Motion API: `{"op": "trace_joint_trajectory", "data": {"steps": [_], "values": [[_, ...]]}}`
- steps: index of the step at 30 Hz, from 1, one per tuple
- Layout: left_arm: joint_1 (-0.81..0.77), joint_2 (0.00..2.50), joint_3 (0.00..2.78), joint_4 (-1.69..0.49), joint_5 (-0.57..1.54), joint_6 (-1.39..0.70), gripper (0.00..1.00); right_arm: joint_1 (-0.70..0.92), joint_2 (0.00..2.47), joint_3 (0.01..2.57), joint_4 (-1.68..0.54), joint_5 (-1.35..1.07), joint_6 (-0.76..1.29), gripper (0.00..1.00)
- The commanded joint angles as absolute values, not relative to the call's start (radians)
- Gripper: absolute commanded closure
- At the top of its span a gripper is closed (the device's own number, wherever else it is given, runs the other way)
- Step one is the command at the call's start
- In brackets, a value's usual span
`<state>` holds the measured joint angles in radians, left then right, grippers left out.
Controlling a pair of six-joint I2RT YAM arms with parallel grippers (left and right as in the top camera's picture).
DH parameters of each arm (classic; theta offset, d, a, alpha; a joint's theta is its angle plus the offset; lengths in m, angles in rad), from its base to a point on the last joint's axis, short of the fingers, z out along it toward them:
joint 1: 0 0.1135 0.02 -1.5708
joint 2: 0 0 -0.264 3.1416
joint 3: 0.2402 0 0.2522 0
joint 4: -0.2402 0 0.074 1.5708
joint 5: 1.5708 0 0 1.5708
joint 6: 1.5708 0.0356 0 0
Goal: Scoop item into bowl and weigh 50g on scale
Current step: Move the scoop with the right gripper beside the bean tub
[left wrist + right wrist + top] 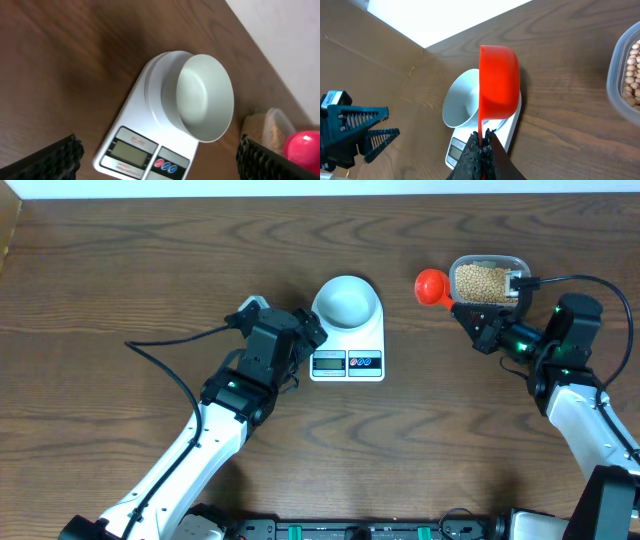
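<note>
Scale [347, 352] is lying flat near the centre of the brown worktop [150, 260], its display and three buttons facing 6 o'clock. The bowl [346, 302] is sitting upright on the scale, at the 12 o'clock end.

The left tool [300, 328] is hanging just beside the scale at 9 o'clock. It is not touching the scale's edge. Its fingers [55, 160] are standing spread wide and are gripping nothing. In the left wrist view they are showing in the two lower corners, with scale and bowl between them.

The beans [480, 280] are lying in a clear tub [487, 260] at 3 o'clock from the bowl, well apart from it.

The right tool [481, 147] is hanging at 6 o'clock of the tub, its fingers pinching the thin handle of a red scoop [497, 82]. In the overhead view the scoop's cup is sitting at 9 o'clock of the tub, just beside its wall, between tub and bowl. In the right wrist view the cup is standing on edge above the tool, with scale and bowl showing behind it. The tub's rim, with beans inside, is showing at 3 o'clock of that view.
</note>
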<state>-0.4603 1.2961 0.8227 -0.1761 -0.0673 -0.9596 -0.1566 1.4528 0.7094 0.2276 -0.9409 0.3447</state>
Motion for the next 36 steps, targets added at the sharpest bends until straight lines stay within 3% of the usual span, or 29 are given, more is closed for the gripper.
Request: {"op": "trace_joint_trajectory", "data": {"steps": [1, 11, 36], "values": [[-0.461, 1.301, 0.817, -0.179, -0.091, -0.797, 0.01, -0.155, 1.455, 0.72, 0.227, -0.933, 0.32, 0.98], [-0.461, 1.301, 0.817, -0.179, -0.091, -0.625, 0.02, -0.155, 1.455, 0.72, 0.228, -0.933, 0.279, 0.99], [-0.461, 1.301, 0.817, -0.171, -0.098, -0.622, 0.02, -0.155, 1.455, 0.72, 0.236, -0.896, 0.264, 0.99]]}}
